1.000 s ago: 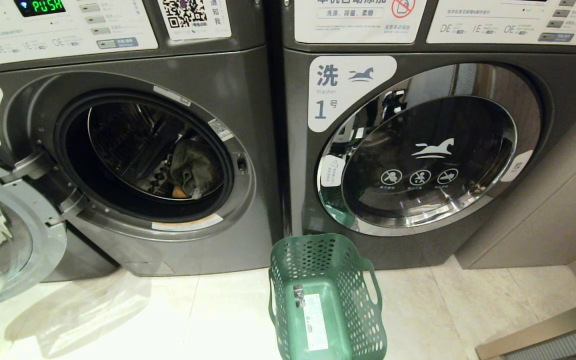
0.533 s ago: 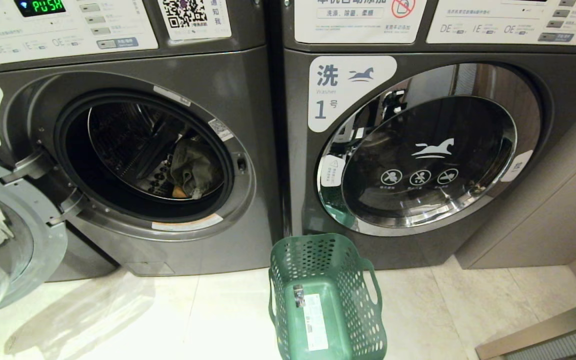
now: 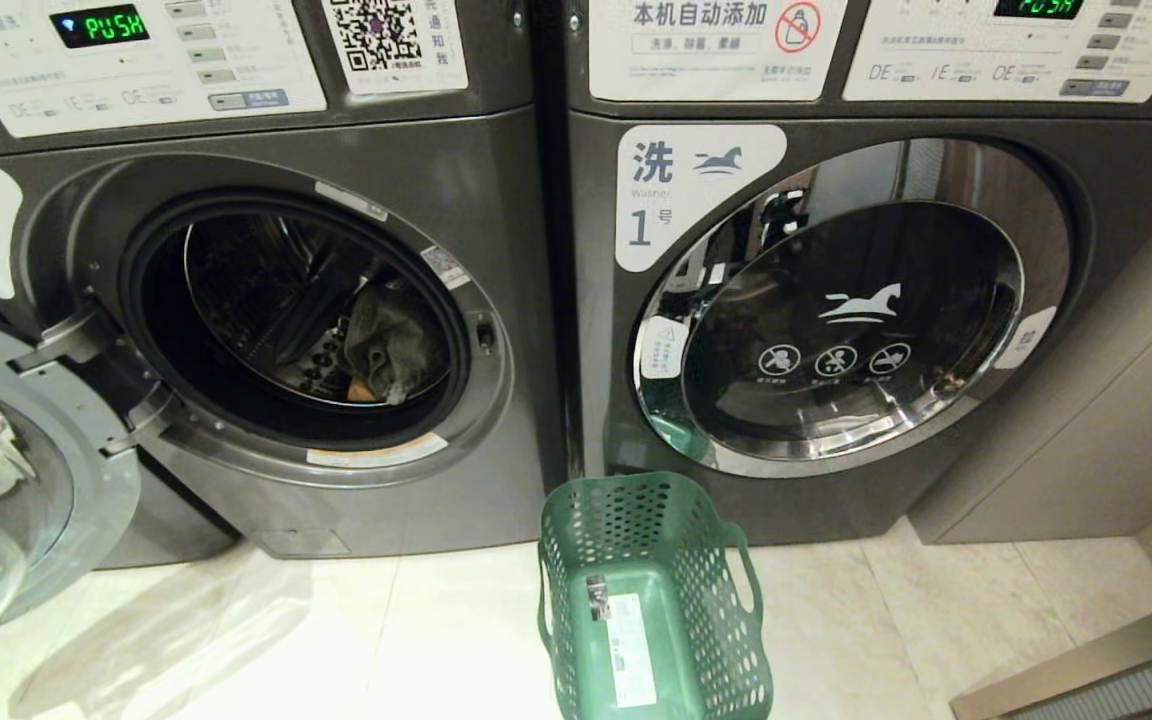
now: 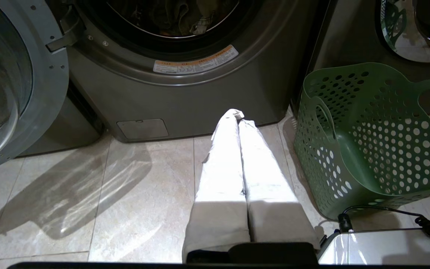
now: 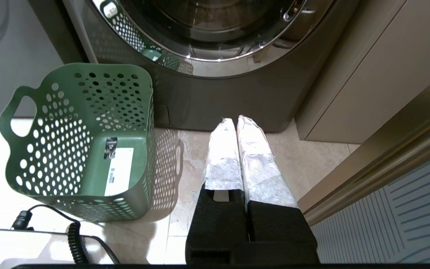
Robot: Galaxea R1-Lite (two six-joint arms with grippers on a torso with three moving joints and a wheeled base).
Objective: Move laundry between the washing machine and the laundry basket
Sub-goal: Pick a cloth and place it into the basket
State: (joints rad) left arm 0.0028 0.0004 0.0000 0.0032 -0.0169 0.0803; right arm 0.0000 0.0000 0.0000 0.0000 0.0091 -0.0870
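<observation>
Two white-wrapped end effectors, left (image 4: 238, 116) and right (image 5: 235, 122), pressed together beside perforated green plastic laundry basket (image 3: 711, 560).

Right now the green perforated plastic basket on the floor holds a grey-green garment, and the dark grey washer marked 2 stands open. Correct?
Not quite. The green perforated plastic basket is empty, as the right wrist view shows; the grey-green garment lies inside the drum. The dark grey washer marked 2 does stand open.

Tiled floor (image 3: 386, 640) carries laundry basket (image 3: 651, 600), washing machine (image 3: 496, 420).
</observation>
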